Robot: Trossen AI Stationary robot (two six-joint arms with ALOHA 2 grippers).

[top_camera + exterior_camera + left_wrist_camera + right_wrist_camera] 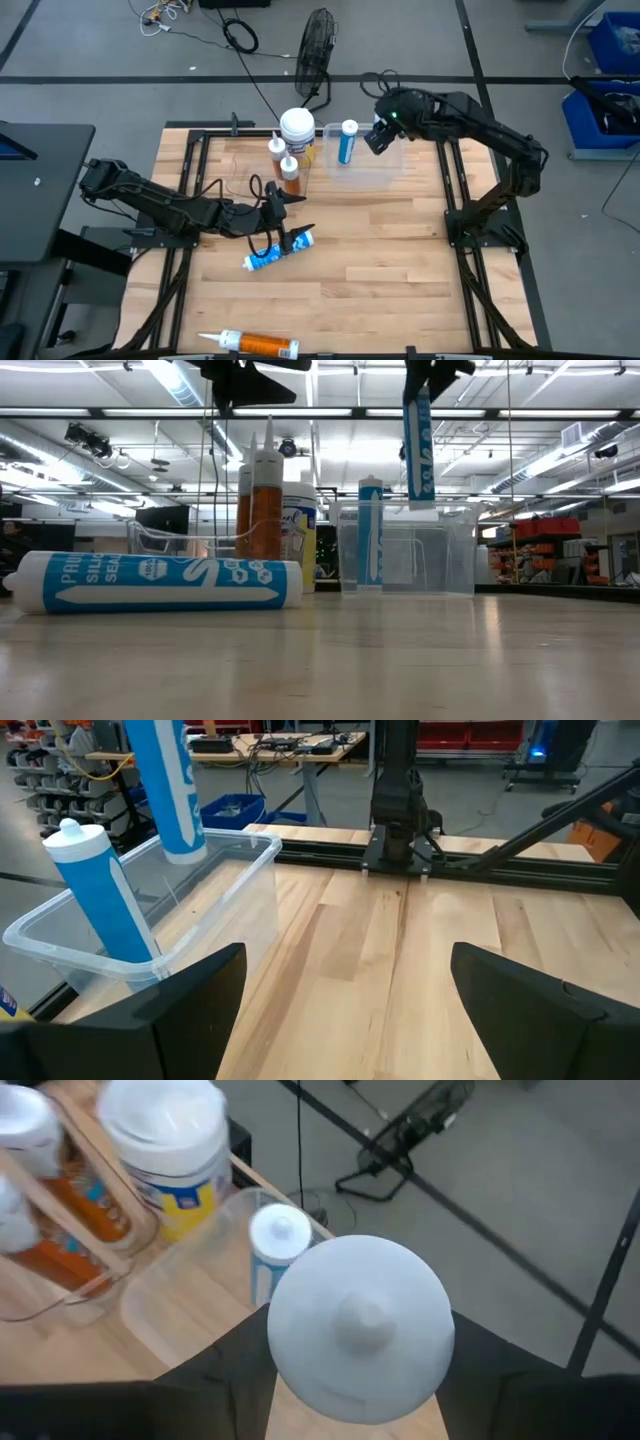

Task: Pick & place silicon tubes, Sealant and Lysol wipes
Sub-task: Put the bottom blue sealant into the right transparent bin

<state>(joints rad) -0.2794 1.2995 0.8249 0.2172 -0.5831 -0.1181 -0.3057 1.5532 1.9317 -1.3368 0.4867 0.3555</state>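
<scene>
Pale wooden planks form the table. At left, the left gripper hangs with fingers spread wide well above a lying blue tube. Beyond it, the round, white-lidded Lysol wipes stand beside orange tubes. Rightward, the right gripper pinches a blue tube upright over a clear plastic bin.

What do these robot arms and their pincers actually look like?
Both arms are dark, nearly black, built of chunky jointed segments. The right arm shows a small green light near its wrist; the left arm has a black cable looping beside it. The left gripper ends in two broad, flat, tapered black fingers.
</scene>
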